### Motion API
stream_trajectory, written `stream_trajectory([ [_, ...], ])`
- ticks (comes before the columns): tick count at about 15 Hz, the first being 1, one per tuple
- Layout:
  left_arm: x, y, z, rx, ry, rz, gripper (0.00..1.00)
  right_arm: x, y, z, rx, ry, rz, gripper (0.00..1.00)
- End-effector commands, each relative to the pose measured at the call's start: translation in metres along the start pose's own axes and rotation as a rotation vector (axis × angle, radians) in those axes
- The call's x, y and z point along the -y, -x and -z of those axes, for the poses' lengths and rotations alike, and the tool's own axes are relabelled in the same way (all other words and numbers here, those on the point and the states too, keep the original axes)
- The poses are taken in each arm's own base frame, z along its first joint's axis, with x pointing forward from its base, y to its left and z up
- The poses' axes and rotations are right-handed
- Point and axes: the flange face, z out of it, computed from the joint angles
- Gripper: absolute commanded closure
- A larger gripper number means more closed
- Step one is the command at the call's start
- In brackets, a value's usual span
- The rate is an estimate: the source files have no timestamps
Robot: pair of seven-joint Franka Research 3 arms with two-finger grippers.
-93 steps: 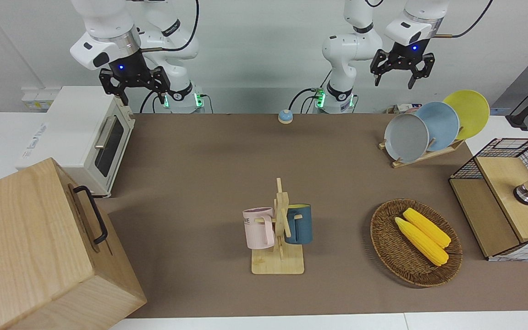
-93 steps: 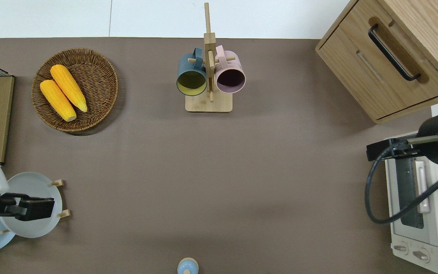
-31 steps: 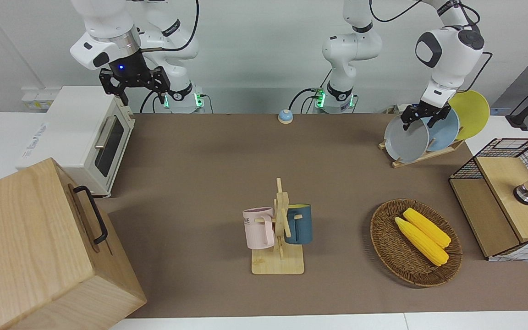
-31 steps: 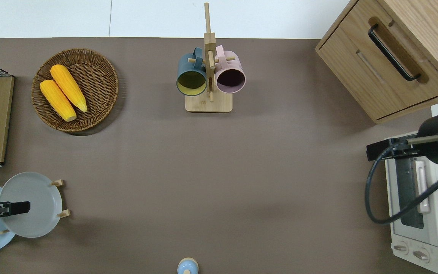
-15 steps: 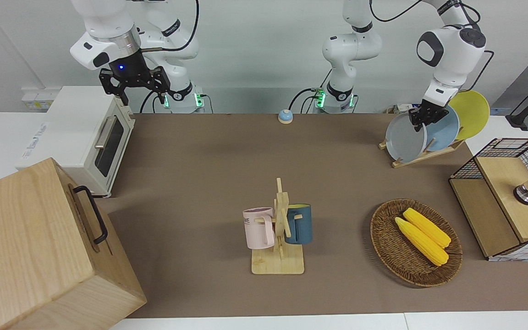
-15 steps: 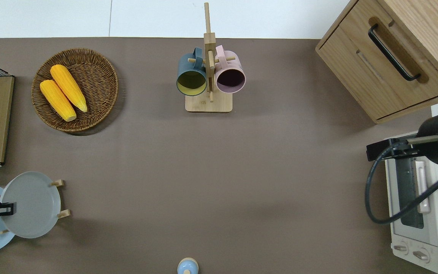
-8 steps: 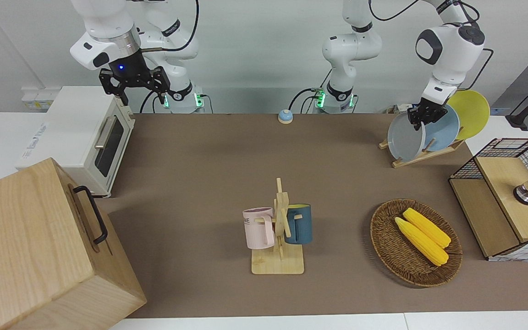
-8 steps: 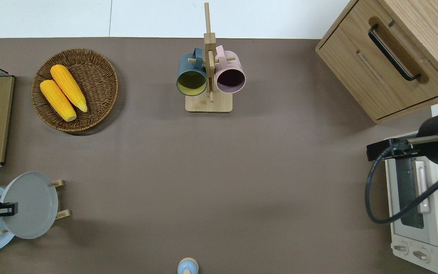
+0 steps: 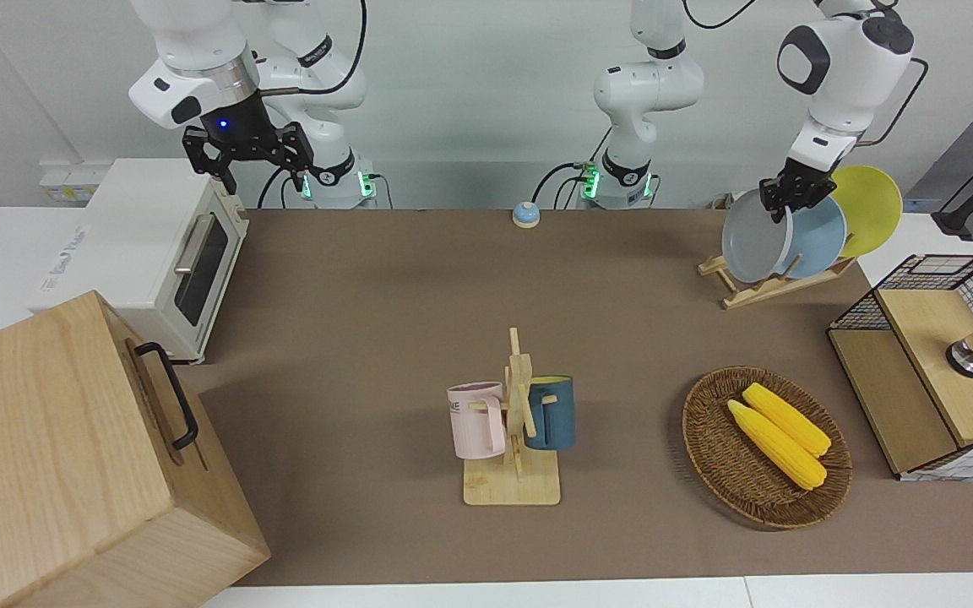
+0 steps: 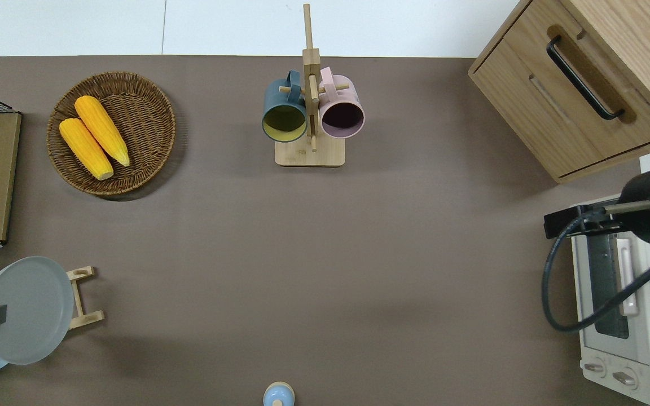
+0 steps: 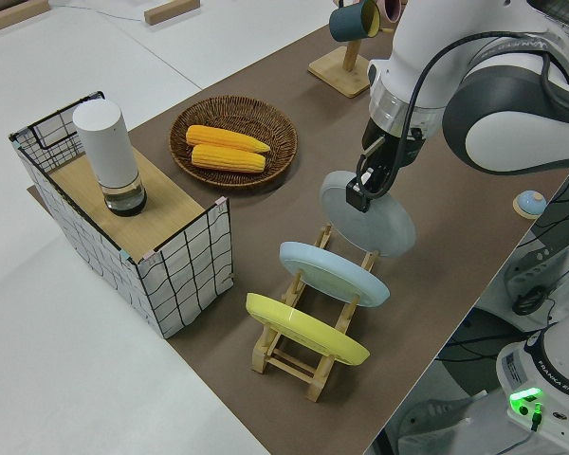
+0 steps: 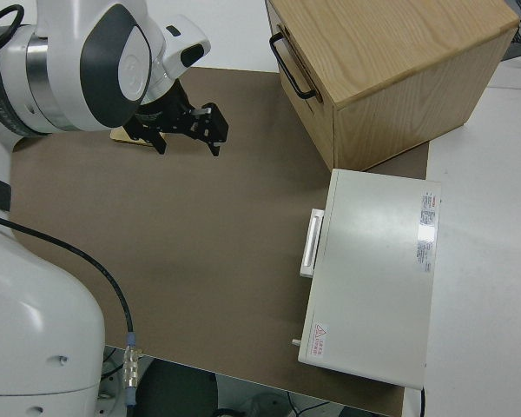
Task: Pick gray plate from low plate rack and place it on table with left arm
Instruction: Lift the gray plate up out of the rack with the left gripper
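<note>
three plates [image 9: 757, 236] (one gray), two mugs [image 9: 476, 420]

- Right gripper [image 12: 187, 130], fingers spread, up over brown table [image 12: 191, 261].
- White toaster oven [image 12: 378, 274] at table edge, beside wooden cabinet [image 12: 391, 61] w/ black handle.

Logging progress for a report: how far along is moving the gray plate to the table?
Done: the left gripper is shut on the round light-gray plate, lifted out of the low wooden slat rack. In hand: it hangs tilted above the rack. Left: setting it on the brown-matted table.
</note>
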Motion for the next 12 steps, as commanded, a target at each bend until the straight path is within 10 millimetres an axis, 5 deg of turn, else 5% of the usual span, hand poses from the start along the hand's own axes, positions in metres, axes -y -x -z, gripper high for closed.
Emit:
stream_trajectory([
  [1,-0.007,0.000,0.032,0.024,-0.012,0.008,1.00,0.001,0.003,0.003,0.006,-0.006,0.001,0.013],
  [7,-0.039,-0.002,0.071,0.067,0.037,0.068,1.00,0.000,0.003,0.003,0.006,-0.007,0.001,0.013],
  [12,-0.052,0.008,0.077,0.109,0.183,0.096,1.00,0.001,0.003,0.003,0.006,-0.006,0.001,0.011],
])
